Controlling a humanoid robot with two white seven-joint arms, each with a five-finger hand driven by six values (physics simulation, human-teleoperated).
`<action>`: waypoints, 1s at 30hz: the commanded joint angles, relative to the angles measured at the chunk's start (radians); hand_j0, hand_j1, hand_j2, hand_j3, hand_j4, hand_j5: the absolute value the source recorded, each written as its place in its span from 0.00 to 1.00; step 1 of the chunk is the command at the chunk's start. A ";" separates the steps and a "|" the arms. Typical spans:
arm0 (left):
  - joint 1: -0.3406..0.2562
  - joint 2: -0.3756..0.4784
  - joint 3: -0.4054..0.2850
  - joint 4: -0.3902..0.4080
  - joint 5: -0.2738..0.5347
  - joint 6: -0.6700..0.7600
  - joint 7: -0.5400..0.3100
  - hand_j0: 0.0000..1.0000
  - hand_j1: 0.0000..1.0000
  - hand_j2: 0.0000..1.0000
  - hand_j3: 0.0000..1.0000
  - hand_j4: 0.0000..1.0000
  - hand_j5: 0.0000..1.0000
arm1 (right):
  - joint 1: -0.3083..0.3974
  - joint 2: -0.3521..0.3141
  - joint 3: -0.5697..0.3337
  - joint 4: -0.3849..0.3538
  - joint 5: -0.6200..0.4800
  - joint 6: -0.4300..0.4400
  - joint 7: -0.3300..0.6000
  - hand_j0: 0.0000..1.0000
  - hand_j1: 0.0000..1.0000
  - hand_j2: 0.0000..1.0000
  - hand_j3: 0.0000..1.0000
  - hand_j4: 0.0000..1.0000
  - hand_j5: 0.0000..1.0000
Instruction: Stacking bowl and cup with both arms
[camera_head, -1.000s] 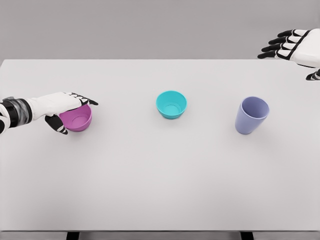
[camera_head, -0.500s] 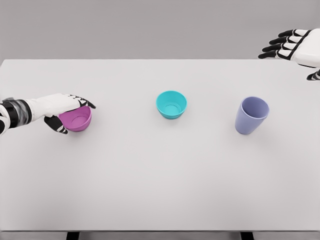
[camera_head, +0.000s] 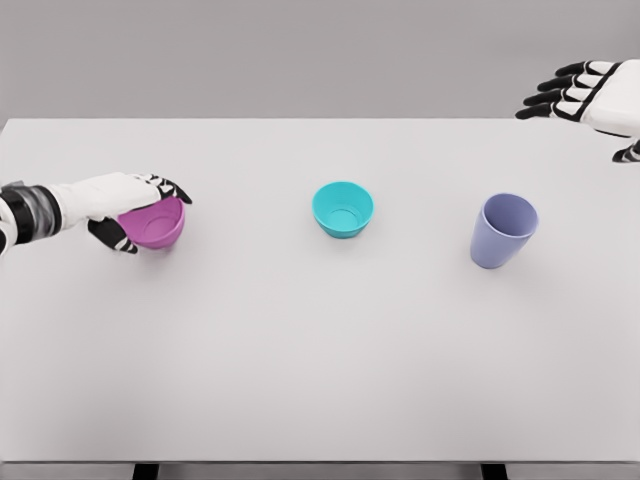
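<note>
Your left hand (camera_head: 128, 205) is curled around the purple bowl (camera_head: 153, 224) near the table's (camera_head: 300, 350) left edge, fingers over its far rim and thumb on the near side; the bowl looks slightly tilted, though you cannot tell whether it is clear of the surface. The teal bowl (camera_head: 343, 209) sits upright at the middle of the table, well apart. The lavender cup (camera_head: 502, 231) stands upright toward the right edge. Your right hand (camera_head: 585, 92) hovers beyond the far right corner, fingers extended and loosely spread, holding nothing.

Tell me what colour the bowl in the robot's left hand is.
Purple-pink: the bowl gripped by the left hand shows clearly in the head view.
</note>
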 joint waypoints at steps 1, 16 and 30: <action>-0.002 0.001 0.000 -0.015 0.007 0.000 0.001 0.74 0.74 0.74 0.74 0.74 0.74 | 0.000 -0.002 0.000 -0.001 -0.004 0.003 -0.001 1.00 1.00 1.00 1.00 1.00 1.00; -0.077 -0.071 -0.003 -0.056 0.005 0.000 0.001 0.69 0.69 0.69 0.69 0.69 0.69 | 0.002 -0.004 0.000 -0.001 -0.004 0.003 -0.001 1.00 1.00 1.00 1.00 1.00 1.00; -0.130 -0.177 -0.027 -0.053 -0.004 0.001 0.001 0.67 0.67 0.67 0.67 0.67 0.67 | 0.000 -0.002 0.000 -0.001 -0.004 0.003 -0.001 1.00 1.00 1.00 1.00 1.00 1.00</action>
